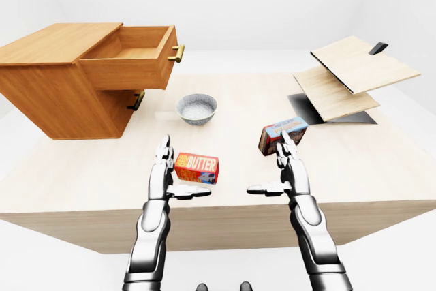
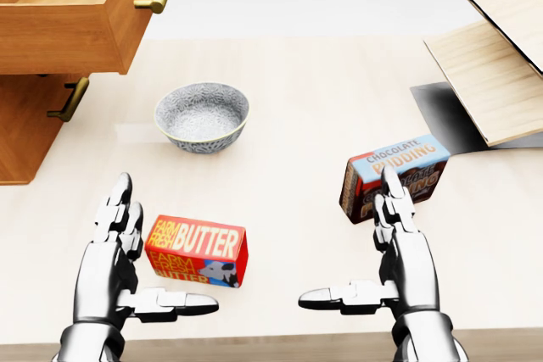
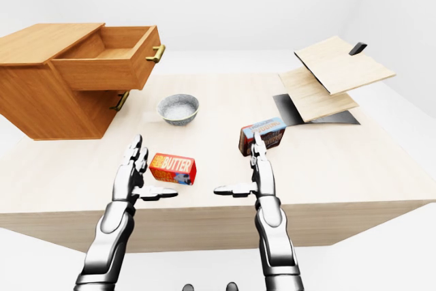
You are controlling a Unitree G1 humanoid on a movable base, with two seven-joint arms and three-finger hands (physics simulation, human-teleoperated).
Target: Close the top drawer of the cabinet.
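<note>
The wooden cabinet stands at the left of the table. Its top drawer is pulled far out, with a brass handle on its face. The lower drawer's handle sits flush below. My left hand hovers open low in the head view, just left of a red butter box. Open as well, my right hand hangs just below a chocolate pudding box. Both hands are well short of the drawer and hold nothing.
A grey patterned bowl rests between the cabinet and the boxes. At the right, tilted wooden boards lie over a dark sheet. The table's near edge runs just under my wrists.
</note>
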